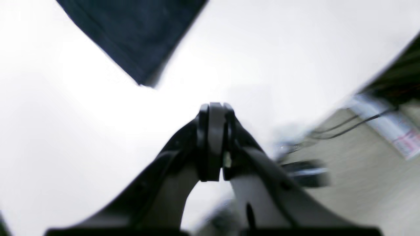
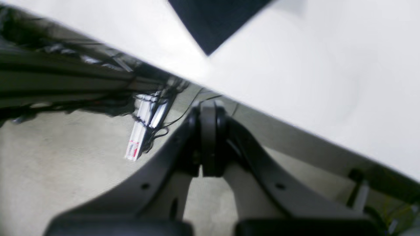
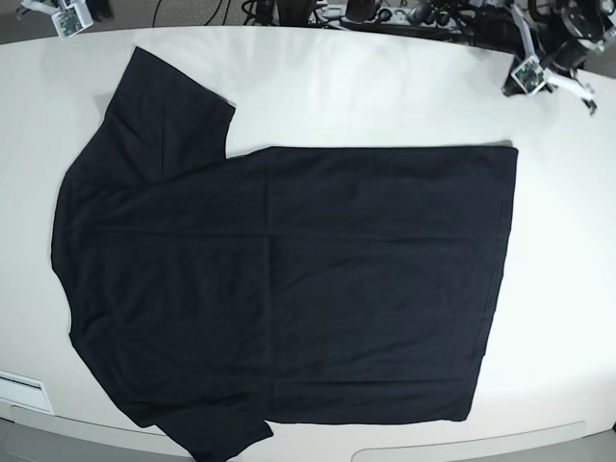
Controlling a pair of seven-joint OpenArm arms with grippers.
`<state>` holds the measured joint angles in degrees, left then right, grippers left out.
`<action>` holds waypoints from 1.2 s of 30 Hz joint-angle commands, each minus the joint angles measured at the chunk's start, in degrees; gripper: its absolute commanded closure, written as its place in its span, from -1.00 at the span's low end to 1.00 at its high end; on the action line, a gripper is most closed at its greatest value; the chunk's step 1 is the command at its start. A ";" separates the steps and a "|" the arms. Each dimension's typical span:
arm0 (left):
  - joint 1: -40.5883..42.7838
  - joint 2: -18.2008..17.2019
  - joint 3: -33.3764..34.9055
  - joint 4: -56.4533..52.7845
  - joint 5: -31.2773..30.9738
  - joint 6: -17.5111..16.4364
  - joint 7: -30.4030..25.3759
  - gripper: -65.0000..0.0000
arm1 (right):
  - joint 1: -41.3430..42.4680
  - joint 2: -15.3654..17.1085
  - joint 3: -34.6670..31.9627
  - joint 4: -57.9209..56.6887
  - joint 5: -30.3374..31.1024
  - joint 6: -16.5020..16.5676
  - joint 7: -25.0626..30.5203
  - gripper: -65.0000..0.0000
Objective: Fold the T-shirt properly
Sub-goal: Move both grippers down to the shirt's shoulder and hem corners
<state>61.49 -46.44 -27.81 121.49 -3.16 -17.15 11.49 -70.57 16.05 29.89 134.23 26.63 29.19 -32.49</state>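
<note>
The black T-shirt lies spread flat on the white table, with its sleeves at the left and its hem at the right. My left gripper is shut and empty above bare table, a little way off a shirt corner. It sits at the back right in the base view. My right gripper is also shut and empty. It hangs over the table's edge with a sleeve corner beyond it, and shows at the back left in the base view.
The table's rounded edge runs diagonally through the right wrist view, with carpet floor, cables and a power strip below. Dark equipment and cables line the back of the table.
</note>
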 commanded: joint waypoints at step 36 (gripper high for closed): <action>-52.19 -26.51 61.22 -27.65 21.09 0.24 -23.47 -0.21 | 3.91 0.31 0.42 0.77 3.61 0.04 2.47 1.00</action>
<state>8.54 -72.53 33.01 94.21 16.32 -15.33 -14.20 -65.87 16.01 29.89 134.23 29.61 29.17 -31.11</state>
